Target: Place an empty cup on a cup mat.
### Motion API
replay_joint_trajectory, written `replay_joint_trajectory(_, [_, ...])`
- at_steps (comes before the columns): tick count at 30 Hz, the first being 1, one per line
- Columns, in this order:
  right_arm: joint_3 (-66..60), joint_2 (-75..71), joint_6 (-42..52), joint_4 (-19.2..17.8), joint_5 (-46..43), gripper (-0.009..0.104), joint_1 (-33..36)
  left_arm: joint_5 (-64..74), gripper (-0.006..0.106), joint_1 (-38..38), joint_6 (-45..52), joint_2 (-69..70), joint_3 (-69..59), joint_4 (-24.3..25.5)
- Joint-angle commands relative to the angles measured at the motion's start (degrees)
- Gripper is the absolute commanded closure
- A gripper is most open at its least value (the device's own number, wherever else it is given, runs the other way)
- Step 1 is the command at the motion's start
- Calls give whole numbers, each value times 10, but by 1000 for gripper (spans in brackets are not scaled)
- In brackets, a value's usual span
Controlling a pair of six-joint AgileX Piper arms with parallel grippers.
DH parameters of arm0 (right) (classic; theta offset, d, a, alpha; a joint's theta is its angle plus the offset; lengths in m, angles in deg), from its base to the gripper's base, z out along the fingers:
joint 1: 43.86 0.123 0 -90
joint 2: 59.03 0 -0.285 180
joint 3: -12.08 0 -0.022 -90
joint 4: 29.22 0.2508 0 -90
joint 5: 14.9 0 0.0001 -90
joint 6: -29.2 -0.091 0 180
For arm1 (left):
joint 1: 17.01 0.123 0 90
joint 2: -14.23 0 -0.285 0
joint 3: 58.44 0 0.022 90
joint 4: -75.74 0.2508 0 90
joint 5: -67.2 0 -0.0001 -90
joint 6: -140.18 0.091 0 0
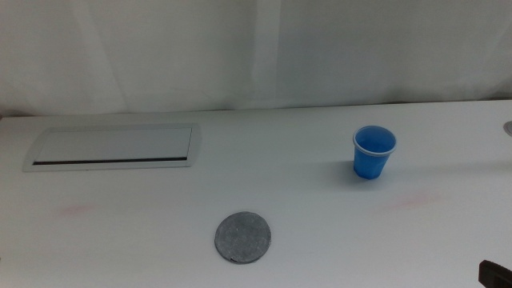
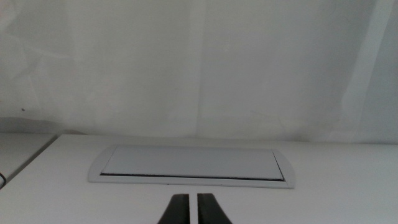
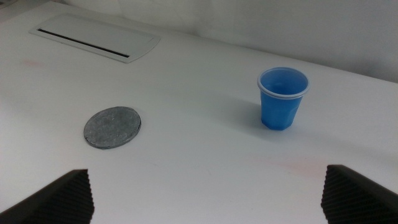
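You had nothing done yet: the cup (image 1: 374,152) stood upright on the table (image 1: 320,232), well apart from the bare cup mat (image 1: 243,238), with your right gripper (image 3: 205,214) spread wide and your left gripper (image 2: 193,211) nearly closed, both empty.

long white rectangular panel with a dark slot (image 1: 114,147) lies flush in the table, far left | white table (image 1: 320,232) carries faint pink smudges | white wrinkled curtain backdrop (image 1: 256,48) hangs behind
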Motion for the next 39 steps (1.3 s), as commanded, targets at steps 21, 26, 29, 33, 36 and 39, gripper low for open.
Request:
replay_joint_trajectory(21, [4,18,47,55,22,-8,-279,0,103,1,-3,1,-22,-5])
replay_joint_trajectory(26, [19,18,33,51,16,-8,-279,0,103,1,-3,1,-22,-5])
replay_joint_trajectory(29, [45,31,22,39,7,-8,-279,0,103,1,-3,1,-22,-5])
replay_joint_trajectory(33, [105,96,3,15,9,-8,-279,0,103,1,-3,1,-22,-5])
replay_joint_trajectory(36, [152,163,7,14,8,-8,-279,0,103,1,-3,1,-22,-5])
replay_joint_trajectory(39, [202,236,7,14,17,-8,-278,0,103,1,-3,1,-22,-5])
